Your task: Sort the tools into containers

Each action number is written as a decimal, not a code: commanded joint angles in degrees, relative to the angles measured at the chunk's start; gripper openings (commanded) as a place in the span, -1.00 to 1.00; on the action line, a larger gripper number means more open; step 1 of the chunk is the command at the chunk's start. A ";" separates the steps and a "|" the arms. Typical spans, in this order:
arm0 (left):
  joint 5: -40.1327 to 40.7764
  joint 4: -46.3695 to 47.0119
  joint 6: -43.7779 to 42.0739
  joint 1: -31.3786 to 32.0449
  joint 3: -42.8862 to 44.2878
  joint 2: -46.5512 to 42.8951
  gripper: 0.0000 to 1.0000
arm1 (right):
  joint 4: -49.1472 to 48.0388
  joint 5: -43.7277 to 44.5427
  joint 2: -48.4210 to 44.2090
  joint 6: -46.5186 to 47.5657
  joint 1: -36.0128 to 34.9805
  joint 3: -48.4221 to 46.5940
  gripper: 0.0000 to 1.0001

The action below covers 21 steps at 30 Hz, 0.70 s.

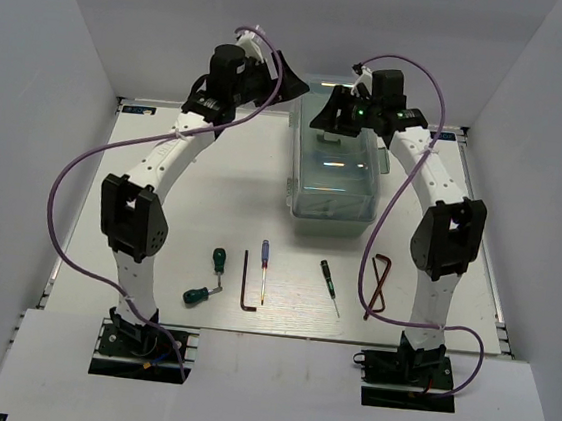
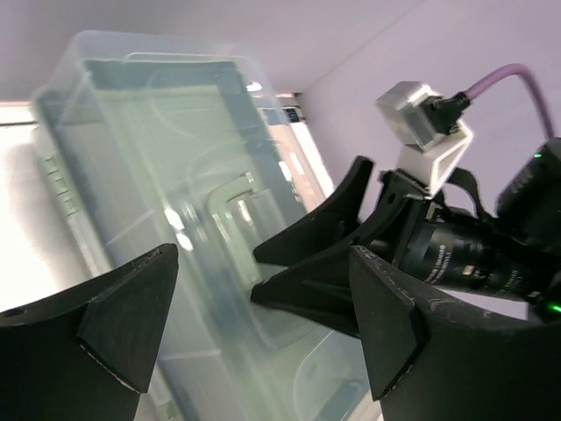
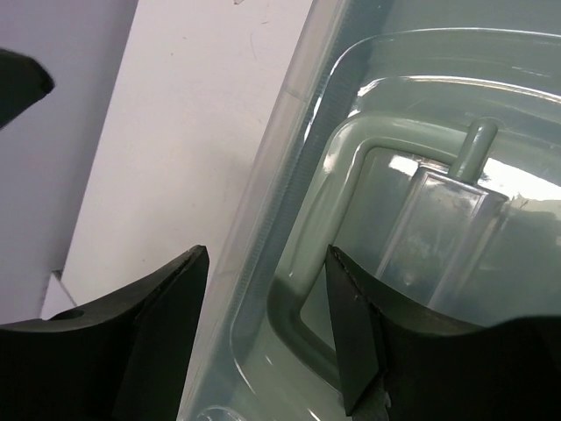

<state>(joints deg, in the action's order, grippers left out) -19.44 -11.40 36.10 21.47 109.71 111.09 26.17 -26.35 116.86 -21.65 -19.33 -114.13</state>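
Spread wide (nothing pinched), left gripper (image 2: 263,294) and right gripper (image 3: 267,256) meet at the toolbox (image 1: 332,181); with its lid handle near right fingers (image 3: 166,329), a shallow bite could slip.

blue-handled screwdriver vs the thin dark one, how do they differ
The blue-handled screwdriver lies nearly straight, near to far; the thin dark screwdriver lies slanted, tip angled to the right. The blue-handled one has a blue handle, the thin dark one a dark handle. Both lie loose on the table, handles toward the toolbox.
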 commanded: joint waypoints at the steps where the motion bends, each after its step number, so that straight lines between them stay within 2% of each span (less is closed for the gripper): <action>1: -5.25 1.29 1.34 -0.20 4.36 2.20 0.77 | -0.77 -8.17 0.30 -3.57 -0.01 -0.66 0.23; 7: -7.72 0.59 4.25 -0.20 10.34 8.09 0.77 | -6.04 -14.08 -0.40 -8.84 0.88 -0.49 0.17; 21: -12.46 2.87 11.72 0.84 10.88 12.22 0.77 | -8.33 -16.63 -0.40 -10.61 2.11 0.04 0.15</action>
<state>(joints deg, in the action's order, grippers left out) -29.28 -10.28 45.47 21.56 118.19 122.74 21.65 -38.00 116.90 -30.72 -16.67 -113.78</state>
